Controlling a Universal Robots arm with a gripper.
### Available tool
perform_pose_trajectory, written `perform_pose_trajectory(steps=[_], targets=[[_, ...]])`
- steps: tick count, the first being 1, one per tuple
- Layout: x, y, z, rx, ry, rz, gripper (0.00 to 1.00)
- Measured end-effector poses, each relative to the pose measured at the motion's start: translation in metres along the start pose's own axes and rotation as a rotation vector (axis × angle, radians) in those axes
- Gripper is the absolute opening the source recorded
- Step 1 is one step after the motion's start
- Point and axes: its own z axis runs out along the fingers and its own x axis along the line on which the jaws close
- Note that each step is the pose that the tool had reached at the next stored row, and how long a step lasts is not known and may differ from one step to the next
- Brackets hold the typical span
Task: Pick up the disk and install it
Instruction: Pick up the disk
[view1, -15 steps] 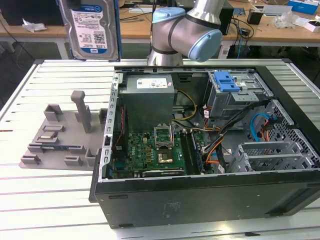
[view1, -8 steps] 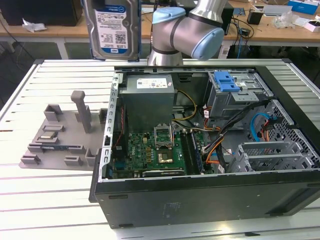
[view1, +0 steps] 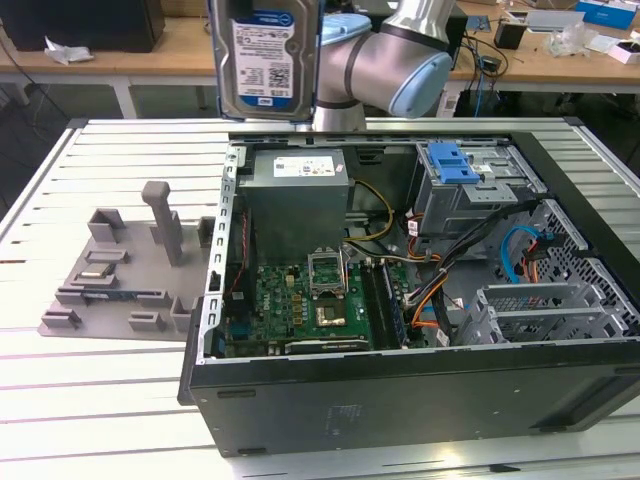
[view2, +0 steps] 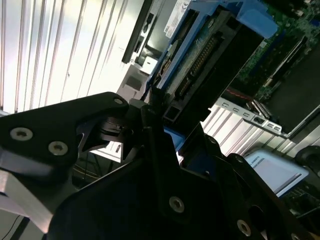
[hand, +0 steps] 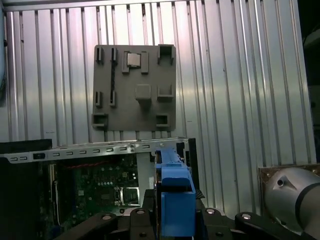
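Carrying the disk (view1: 265, 55), clamped tight between my fingers (view2: 159, 145), I am holding it high over the case (view1: 400, 375); installing, I judge, is calling for squaring it to the drive cage (view1: 470, 200) below.

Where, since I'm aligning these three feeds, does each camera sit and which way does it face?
Exterior view: off the arm, raised, looking down into the open computer case; the arm holds the disk aloft at top.
First wrist view: near the wrist, looking down on the grey fixture tray and slatted table; the gripper shows.
Second wrist view: near the wrist, looking along the gripper at the disk's connector end.
Shared: both wrist views show the gripper clamping the disk.
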Motion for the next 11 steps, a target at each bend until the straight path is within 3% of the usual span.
perform_pose_trajectory(steps=[3, 9, 11], targets=[[-0.0017, -0.0228, -0.0015, -0.0013, 0.0001, 0.000, 0.37], [-0.0022, -0.0449, -0.0030, -0.0025, 0.0003, 0.000, 0.37], [-0.0017, -0.0559, -0.0036, -0.0030, 0.0000, 0.000, 0.37]])
